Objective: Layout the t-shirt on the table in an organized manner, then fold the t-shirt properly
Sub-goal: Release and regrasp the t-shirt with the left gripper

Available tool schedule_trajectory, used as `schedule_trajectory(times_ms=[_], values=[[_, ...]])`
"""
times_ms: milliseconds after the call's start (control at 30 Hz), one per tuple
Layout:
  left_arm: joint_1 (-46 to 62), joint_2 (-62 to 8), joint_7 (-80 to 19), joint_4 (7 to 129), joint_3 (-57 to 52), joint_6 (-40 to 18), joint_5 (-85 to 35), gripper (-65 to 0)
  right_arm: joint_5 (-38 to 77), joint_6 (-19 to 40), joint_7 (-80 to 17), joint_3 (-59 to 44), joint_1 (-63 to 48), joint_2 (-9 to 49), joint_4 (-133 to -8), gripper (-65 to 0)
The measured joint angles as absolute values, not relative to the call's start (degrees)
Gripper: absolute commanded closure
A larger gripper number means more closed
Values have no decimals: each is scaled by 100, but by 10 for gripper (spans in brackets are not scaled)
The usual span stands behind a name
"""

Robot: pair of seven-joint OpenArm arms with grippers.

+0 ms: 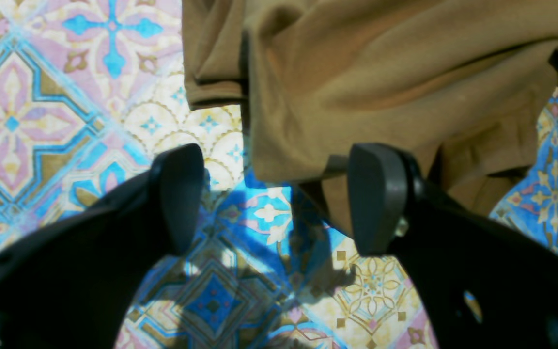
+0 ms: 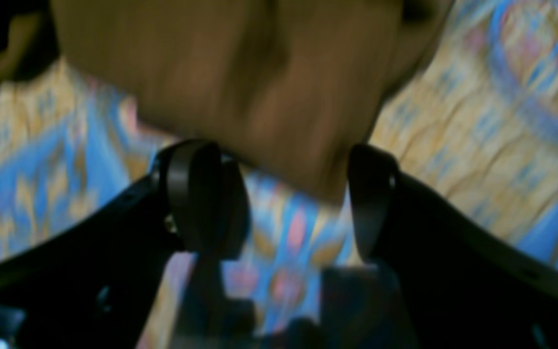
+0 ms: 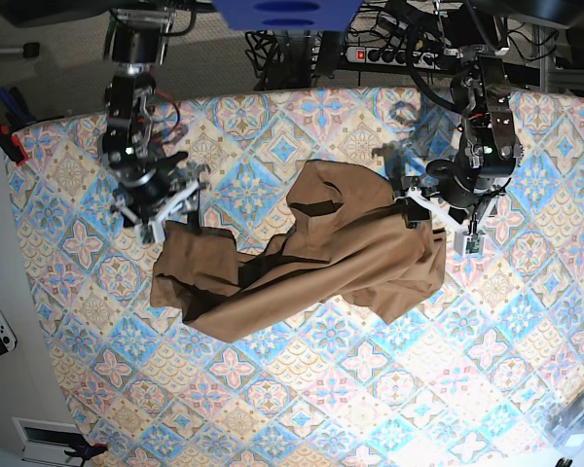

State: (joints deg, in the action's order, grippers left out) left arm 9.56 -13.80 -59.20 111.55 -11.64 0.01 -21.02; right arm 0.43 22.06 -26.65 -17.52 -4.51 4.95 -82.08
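**Tan tee still a crumpled heap mid-table, both grippers spread wide at its edges**

Going left to right across the base view: the right gripper [image 3: 172, 216] sits on the left side, right at the upper left corner of the t-shirt [image 3: 302, 258]. Its jaws are spread wide. In the right wrist view that gripper [image 2: 296, 198] has a blurry lump of tan fabric [image 2: 240, 87] poking down between the two fingers, but honestly I can't tell if it's touching either pad, and nothing looks pinched.

The shirt itself is bunched up in the middle of the table [image 3: 370, 389], stretched roughly diagonal with deep folds, a humped bit near the top centre and a wide flap hanging toward the lower left. Not laid out flat at all.

Over on the right, the left gripper [image 3: 438, 219] hovers at the shirt's upper right edge. The left wrist view shows that gripper [image 1: 276, 198] with jaws wide apart too: the tiled cloth [image 1: 41, 121] shows between them, and the shirt's hem [image 1: 380, 87] runs just beyond the fingertips, with one fold passing behind the right-hand finger [image 1: 378, 196]. No grip that I can see.
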Motion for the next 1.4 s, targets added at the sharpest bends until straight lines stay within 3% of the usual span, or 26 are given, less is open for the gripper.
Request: schedule_trajectory(times_ms=[200, 300, 367, 500, 533, 867, 933, 1067, 1167, 1267, 1400], values=[[958, -1382, -5920, 11155, -1164, 1, -2102, -451, -534, 2200, -2731, -1575, -366, 517, -8197, -385], [956, -1382, -5920, 11155, -1155, 1, -2102, -451, -1041, 2215, -2661, -1127, -130, 554, -8191, -338], [958, -1380, -5922, 11155, -1153, 3, -2099, -451, -1179, 2250, -2526, -954, -14, 491, -8224, -261], [958, -1382, -5920, 11155, -1153, 3, -2099, -451, -1400, 2272, -2635, -858, -121, 486, -8221, -27], [958, -1380, -5920, 11155, -1151, 1, -2104, -451, -1400, 2270, -2689, -875, -150, 508, -8206, 0], [1402, -1387, -5922, 11264, -1022, -25, -2128, -445, -1411, 2244, -2722, -1579, -123, 497, -9242, 0], [1616, -1396, -5863, 11544, -829, -340, -2137, -405, -1400, 2246, -2681, -1802, -102, 517, -9598, 0], [2126, -1120, -4783, 11751, -587, -867, -2189, -270, -1389, 2257, -2663, -1846, -104, 506, -9872, 0], [2443, -965, -4110, 11605, -622, -888, -2084, -200, -1393, 2294, -2694, -1835, -148, 478, -9872, 0], [2488, -917, -3929, 11201, -622, -902, -2064, -228, -1396, 2246, -2657, -1850, -191, 489, -9854, 0], [2394, -919, -3909, 10645, -607, -884, -2045, -358, -1404, 2300, -2749, -1841, -497, 486, -9839, 0]])
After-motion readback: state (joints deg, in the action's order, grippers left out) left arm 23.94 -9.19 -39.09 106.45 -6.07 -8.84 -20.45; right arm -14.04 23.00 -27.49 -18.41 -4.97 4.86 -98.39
